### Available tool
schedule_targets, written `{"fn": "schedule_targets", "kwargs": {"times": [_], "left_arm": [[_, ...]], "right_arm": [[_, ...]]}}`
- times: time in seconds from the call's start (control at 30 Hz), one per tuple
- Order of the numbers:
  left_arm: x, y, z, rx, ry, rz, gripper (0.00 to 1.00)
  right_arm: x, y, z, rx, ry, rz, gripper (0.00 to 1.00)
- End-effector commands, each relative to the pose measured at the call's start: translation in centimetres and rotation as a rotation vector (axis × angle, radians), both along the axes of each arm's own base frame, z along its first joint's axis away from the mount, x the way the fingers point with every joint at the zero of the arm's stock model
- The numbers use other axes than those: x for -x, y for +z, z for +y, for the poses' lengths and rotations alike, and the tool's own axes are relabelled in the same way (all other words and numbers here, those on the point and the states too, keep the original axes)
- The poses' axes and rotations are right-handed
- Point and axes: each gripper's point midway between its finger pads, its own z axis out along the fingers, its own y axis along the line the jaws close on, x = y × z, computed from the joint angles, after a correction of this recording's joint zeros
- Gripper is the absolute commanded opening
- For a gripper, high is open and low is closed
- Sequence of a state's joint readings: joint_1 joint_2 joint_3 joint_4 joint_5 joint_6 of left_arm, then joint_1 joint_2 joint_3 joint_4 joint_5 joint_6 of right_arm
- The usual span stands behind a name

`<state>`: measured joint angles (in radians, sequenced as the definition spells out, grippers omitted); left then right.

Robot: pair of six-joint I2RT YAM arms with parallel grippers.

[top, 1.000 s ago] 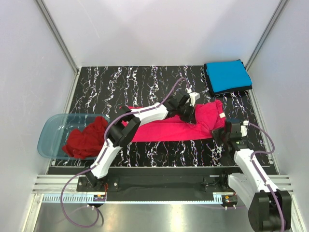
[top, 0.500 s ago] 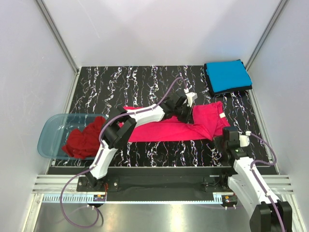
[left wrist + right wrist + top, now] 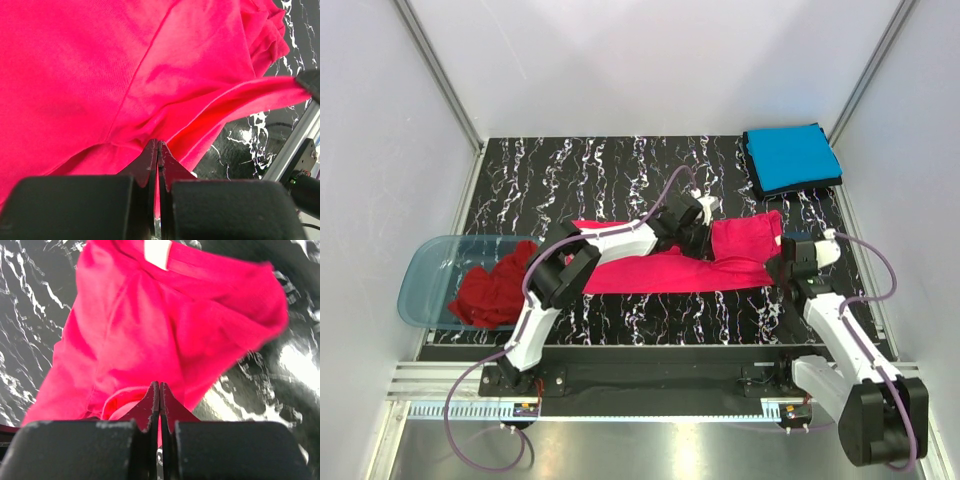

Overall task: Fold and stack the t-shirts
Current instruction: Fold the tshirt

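Shirt in work: the pink-red t-shirt (image 3: 660, 268) lies drawn out in a long band across the marble-patterned table (image 3: 580, 180), with its collar end toward the right arm.

Left gripper (image 3: 158, 145): reaches over the pink-red shirt's far edge, right of its middle. Its tips are pressed together on a pinch of that cloth, which the wrist view shows running up between them.

Right gripper (image 3: 159, 386): sits at the near corner of the same shirt's collar end. Its jaws are clamped on a fold of the fabric, and the white neck label (image 3: 157, 252) shows just beyond.

Why held so: both grips are on the collar half. This looks like preparation to lift that end together and lay it back over the rest of the band, which would shorten the shirt without skewing it.

Blue t-shirt (image 3: 792, 157): already folded square, well beyond the pink-red shirt's collar end. It probably marks where the stack is being built.

Dark t-shirt (image 3: 800, 190): only a dark edge shows beneath the blue one, so its fold cannot be judged.

Darker red t-shirt (image 3: 500, 288): crumpled inside the translucent tub (image 3: 420, 270), just off the pink-red shirt's hem end, and not yet folded.

Count: four shirts, two arms, one tub.

Progress: roughly halfway, by the look of it, with two shirts stacked, one mid-fold and one waiting.
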<state>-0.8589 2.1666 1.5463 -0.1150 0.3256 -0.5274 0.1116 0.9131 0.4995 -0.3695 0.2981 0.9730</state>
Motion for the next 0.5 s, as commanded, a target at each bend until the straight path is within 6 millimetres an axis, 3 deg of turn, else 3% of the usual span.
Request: {"fn": "schedule_targets", "kwargs": {"times": [0.0, 0.2, 0.47], "left_arm": [[-1.2, 4.1, -0.4, 0.070, 0.056, -0.078, 0.00], [-1.7, 3.8, 0.2, 0.050, 0.108, -0.074, 0.00], [-2.2, 3.4, 0.8, 0.032, 0.163, -0.056, 0.00]], "right_arm": [[-2.9, 2.8, 0.1, 0.128, 0.130, -0.086, 0.00], [-5.7, 3.0, 0.9, 0.213, 0.265, -0.093, 0.00], [-9.1, 1.8, 2.1, 0.254, 0.407, -0.022, 0.00]]}}
